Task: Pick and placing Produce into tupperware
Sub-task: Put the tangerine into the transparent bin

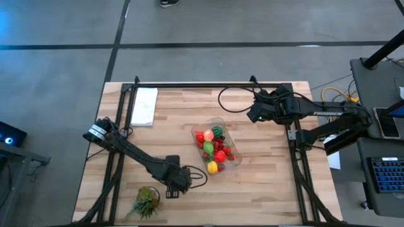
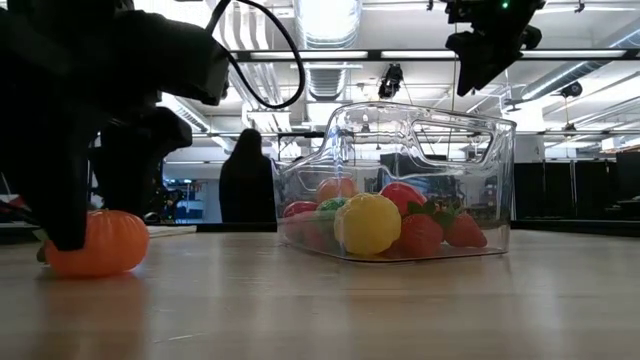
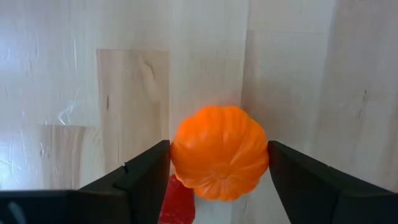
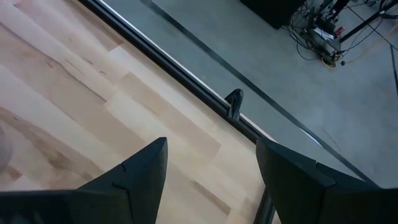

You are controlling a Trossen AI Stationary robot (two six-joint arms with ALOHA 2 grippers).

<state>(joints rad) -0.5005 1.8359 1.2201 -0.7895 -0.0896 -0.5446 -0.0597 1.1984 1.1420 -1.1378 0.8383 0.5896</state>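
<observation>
1. Produce is the subject of this task: at the left, one orange pumpkin-shaped piece [image 3: 219,152] rests on the wooden table [image 1: 265,189], near the front edge and well apart from the container. A leafy green tuft [image 1: 146,202] lies just beside the working arm.
2. Left gripper [image 1: 173,187] is down at the table with its fingers [image 3: 144,177] pinching the pumpkin-shaped piece on both flanks. A small red piece [image 3: 177,200] lies partly hidden under the pumpkin.
3. Step in hand, as judged: the pick is made; the lift is not yet done.
4. Next move calls for a straight lift, a carry rightward over the tupperware [image 1: 235,157], then release above its fruit.
5. Centre: the tupperware already holds red, green and yellow pieces.
6. Right gripper [image 1: 257,113] hovers near the far right corner, its fingers spread and holding nothing.
</observation>
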